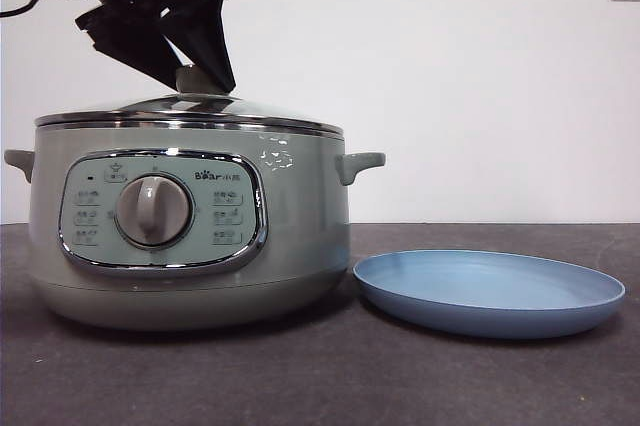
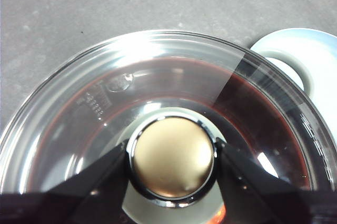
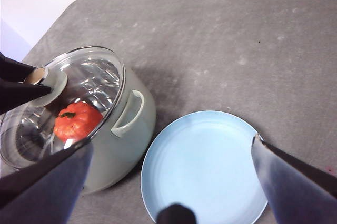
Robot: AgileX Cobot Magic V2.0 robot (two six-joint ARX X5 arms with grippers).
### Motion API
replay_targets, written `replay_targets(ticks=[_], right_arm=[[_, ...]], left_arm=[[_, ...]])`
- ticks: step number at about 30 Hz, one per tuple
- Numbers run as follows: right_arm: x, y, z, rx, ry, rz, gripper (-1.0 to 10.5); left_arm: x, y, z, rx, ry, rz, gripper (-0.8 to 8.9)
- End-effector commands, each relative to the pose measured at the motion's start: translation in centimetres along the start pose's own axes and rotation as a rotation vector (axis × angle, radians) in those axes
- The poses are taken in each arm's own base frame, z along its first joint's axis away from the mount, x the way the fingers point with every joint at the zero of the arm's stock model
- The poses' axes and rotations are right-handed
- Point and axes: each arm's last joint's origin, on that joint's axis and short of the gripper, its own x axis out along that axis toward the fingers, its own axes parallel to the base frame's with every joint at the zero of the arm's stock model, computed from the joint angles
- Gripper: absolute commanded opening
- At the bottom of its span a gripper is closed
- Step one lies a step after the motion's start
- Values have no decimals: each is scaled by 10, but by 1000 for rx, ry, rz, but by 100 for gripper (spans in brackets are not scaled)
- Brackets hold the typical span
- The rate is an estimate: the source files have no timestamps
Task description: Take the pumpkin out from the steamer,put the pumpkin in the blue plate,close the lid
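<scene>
1. The left pincer [image 1: 205, 71] has its two black jaws set on either side of the knob [image 2: 172, 156] of the lid [image 1: 190, 111], touching it on both flanks, so it is clamped on the knob. That is the only raised part of the glass dome, so it is the natural place to lift from.
2. The lid sits level on the rim of the steamer [image 1: 190, 236], with no gap showing from the front. I judge the lift has not begun.
3. The pumpkin [image 3: 77, 120] lies inside the steamer, seen orange-red through the glass from the right wrist, with its dark stem on top. It cannot be reached until the lid is off.
4. The right pincer [image 3: 171, 182] hangs above the blue plate [image 1: 490, 291] with its jaws well apart and holding nothing. I take it to be waiting there, clear of the lid's path and near where the pumpkin must go.
5. The blue plate rests on the dark counter [image 1: 300, 376] just to the right of the steamer, its rim close under the steamer's right handle [image 1: 360, 163]. This keeps the carry short.
6. Next, as I judge it, comes a straight upward pull on the knob, since a tilt could catch the steel rim on the steamer.
</scene>
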Motion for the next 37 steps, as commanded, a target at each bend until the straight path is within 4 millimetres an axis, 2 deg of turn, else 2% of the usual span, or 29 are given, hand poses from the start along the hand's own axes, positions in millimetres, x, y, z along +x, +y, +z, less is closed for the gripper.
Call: replay_targets(ticks=[1, 7, 10, 15, 19, 22, 27, 34, 37], right_arm=[[0, 0, 0, 4, -1, 3, 501], [0, 0, 0, 5, -1, 2, 501], [0, 0, 0, 5, -1, 4, 501], [3, 1, 3, -8, -16, 23, 501], [12, 6, 7, -48, -21, 131, 501], [27, 14, 11, -80, 1, 186, 501], [59, 38, 21, -184, 92, 296, 502], [112, 90, 37, -335, 221, 355, 519], [136, 113, 46, -404, 296, 349, 585]], left_arm=[[0, 1, 2, 12, -16, 7, -9], [-2, 1, 4, 14, -33, 10, -9], [-9, 1, 12, 16, -65, 15, -9], [-39, 1, 30, 24, -161, 30, -9], [-71, -1, 38, 32, -253, 44, -9], [-98, -3, 38, 31, -319, 87, -9], [-143, -4, 27, 22, -368, 234, -9], [-197, -6, 2, -14, -398, 445, -9], [-216, -6, -9, -37, -411, 530, -9]])
